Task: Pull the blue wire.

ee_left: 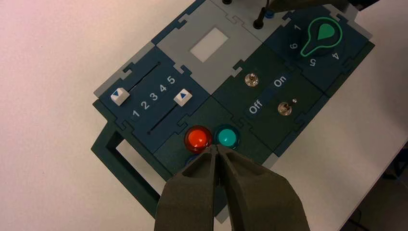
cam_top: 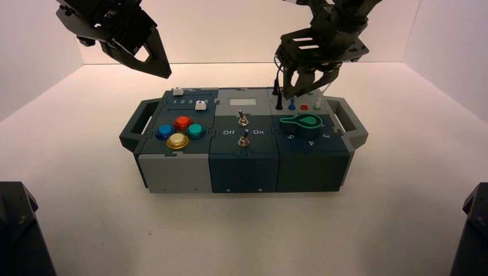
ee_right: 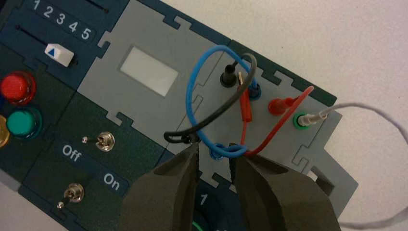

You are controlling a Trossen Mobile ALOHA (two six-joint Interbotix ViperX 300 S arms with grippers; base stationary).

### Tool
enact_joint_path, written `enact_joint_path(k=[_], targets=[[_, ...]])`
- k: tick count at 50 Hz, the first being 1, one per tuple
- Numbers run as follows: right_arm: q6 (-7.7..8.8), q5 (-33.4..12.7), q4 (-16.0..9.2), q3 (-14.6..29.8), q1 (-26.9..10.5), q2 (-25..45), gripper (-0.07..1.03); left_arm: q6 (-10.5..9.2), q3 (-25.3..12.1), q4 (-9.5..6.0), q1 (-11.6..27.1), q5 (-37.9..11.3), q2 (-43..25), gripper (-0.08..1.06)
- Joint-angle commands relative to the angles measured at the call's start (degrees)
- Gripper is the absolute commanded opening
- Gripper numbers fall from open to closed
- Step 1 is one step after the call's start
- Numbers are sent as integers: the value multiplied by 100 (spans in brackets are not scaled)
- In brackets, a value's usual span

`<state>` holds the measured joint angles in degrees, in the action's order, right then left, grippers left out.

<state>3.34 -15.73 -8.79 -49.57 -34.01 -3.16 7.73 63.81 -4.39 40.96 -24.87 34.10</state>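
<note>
From my high view, the toggle switches [cam_top: 243, 119] [cam_top: 244, 141] at centre look like shiny metal. Left of them, I see glossy, translucent plastic on the red button [cam_top: 182, 122]. Lower centre, the box's front panels [cam_top: 244, 173] look like smooth, matt plastic.

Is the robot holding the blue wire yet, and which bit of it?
No, nothing is held. The right gripper is over the wire panel with its jaws apart beside the blue wire; the left gripper waits above the buttons.
</note>
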Motion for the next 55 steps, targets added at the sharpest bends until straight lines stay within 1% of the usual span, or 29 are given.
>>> enact_joint_path(k=[1,19,23,27,30,35,49,55], targets=[[18,70,26,211,18,0,35,18,-176,9,26,26,18,-3],[18,123,53,202,44,202,35,18,-176,0,26,26,53,-3],[9,132,53,211,53,202,32,18,-176,9,26,26,62,-3],[0,132,44,202,62,202,19,18,-176,9,26,26,62,-3],[9,132,53,202,62,202,6,18,-185,9,26,26,62,-3],[9,123,53,211,62,202,-2,18,-176,9,26,18,70,-3],[9,62,53,211,70,202,-2,18,-167,9,26,26,97,-3],[9,53,53,211,70,97,-2,18,-167,9,26,18,97,-3]])
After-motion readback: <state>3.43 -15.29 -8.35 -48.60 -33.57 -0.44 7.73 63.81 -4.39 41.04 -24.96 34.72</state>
